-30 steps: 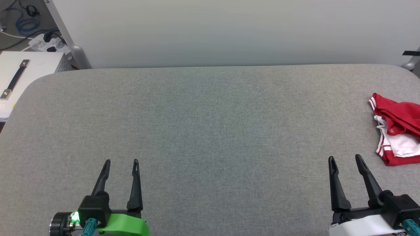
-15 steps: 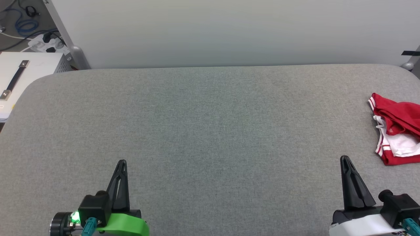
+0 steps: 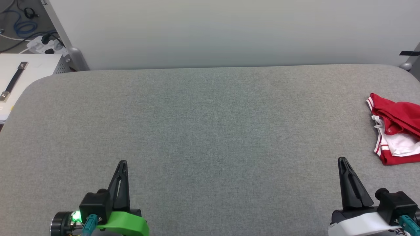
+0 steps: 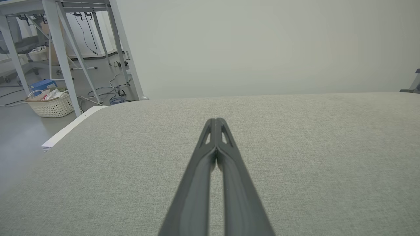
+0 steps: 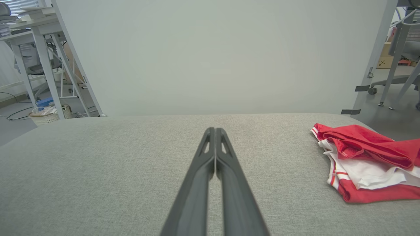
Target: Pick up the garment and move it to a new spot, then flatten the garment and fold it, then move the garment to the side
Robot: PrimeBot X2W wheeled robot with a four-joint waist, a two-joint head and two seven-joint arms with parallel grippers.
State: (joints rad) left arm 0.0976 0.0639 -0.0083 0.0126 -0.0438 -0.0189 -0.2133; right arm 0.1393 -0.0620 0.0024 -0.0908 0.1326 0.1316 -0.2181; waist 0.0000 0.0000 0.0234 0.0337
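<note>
Noting left gripper [image 3: 122, 163] and right gripper [image 3: 342, 159] clenched, empty, over table [image 3: 210, 114]; garment [image 3: 397, 114] folded at right edge, apart from both. Recommend no further reaching, garment already set aside.

Left gripper [image 3: 122, 163] and right gripper [image 3: 342, 159] — both closed, empty, the 2 pointing forward, well apart.

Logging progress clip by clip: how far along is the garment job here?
The job looks done: the garment lies folded, set aside, near the right edge of the table. In hand: nothing; the left gripper and right gripper are shut and empty at the near side. Left: nothing.
</note>
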